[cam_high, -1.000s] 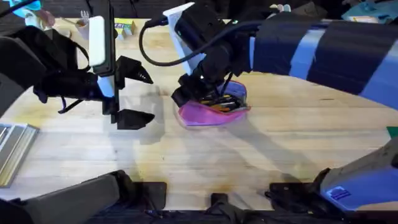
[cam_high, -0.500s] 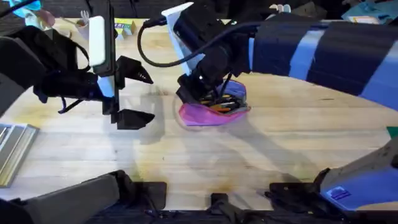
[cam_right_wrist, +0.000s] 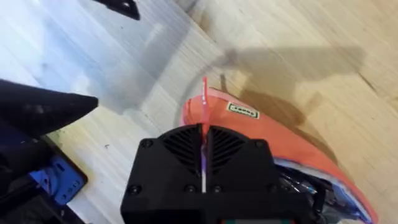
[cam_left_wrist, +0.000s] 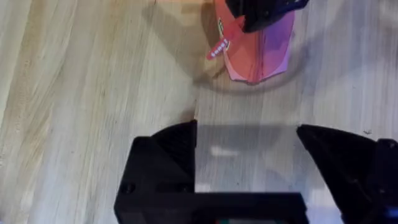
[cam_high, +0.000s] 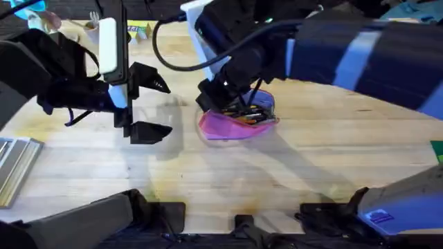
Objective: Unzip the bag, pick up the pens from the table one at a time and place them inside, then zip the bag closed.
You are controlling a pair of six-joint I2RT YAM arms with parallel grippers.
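Note:
The pink bag (cam_high: 234, 126) lies at the table's (cam_high: 311, 159) middle with its zipper partly open. An orange pen and a dark pen (cam_high: 249, 113) show inside the opening. My right gripper (cam_high: 210, 101) reaches across to the bag's left end. In the right wrist view the right gripper (cam_right_wrist: 204, 134) is shut on the pink-red pull tab (cam_right_wrist: 204, 99), above the bag (cam_right_wrist: 280, 146). My left gripper (cam_high: 149, 104) stands open to the left of the bag, nothing between its fingers. The left wrist view has the bag (cam_left_wrist: 264, 53) and pull tab (cam_left_wrist: 219, 46) beyond the open left gripper (cam_left_wrist: 249, 158).
A metal tray-like piece (cam_high: 15, 166) lies at the table's left edge. Small items, one yellow box (cam_high: 138, 30) among them, sit at the far left back. Bare wood stretches in front of and to the right of the bag.
The right arm has shifted slightly while its gripper stays at the bag's left end. The bag and the left arm have not visibly moved.

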